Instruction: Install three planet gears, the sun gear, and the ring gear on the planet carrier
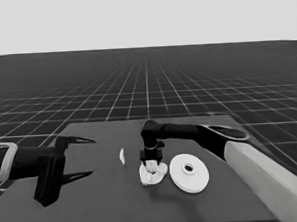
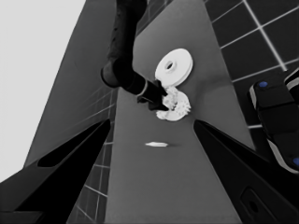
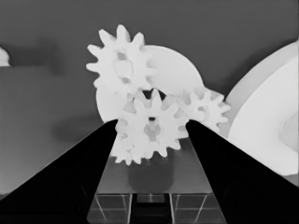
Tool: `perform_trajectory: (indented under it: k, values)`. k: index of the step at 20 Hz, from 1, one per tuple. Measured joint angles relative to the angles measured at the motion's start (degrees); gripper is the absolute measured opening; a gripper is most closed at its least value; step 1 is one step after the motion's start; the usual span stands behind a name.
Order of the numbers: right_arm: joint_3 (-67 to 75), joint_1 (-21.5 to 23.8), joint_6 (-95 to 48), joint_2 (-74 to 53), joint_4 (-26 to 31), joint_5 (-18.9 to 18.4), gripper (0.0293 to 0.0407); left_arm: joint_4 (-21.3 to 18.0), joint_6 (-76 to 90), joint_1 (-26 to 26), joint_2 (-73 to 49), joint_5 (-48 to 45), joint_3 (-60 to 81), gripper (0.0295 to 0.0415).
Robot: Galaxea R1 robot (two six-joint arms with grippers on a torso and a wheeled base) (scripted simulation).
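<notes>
Dark table [image 1: 93, 204], gridded floor [image 1: 147, 81], pale blank band above horizon.

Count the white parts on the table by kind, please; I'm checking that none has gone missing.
Round parts: 2, the larger round part and the smaller round part
Gears: 3 in plain sight, all at the smaller round part, one between the fingers of the right gripper; a fourth shows in part
Thin white piece: 1
Total: 7 visible

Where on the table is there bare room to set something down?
Bare table lies along the near edge and between the thin white piece and the parked left gripper. It is crowded mid-table: right gripper, small white toothed gears, larger white round part.
</notes>
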Motion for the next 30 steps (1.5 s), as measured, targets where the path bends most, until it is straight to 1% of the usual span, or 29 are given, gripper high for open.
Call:
perform_trajectory:
  k: [6,30]
  values:
    - [-0.1,-0.4,1.6,0.0,-0.1,0.0,0.0310,0.0,0.0,0.0,0.0,0.0,0.0,0.0385]
    - [-0.1,-0.8,15.9,-0.1,-0.1,0.0,0.0310,0.0,0.0,0.0,0.0,0.0,0.0,0.0385]
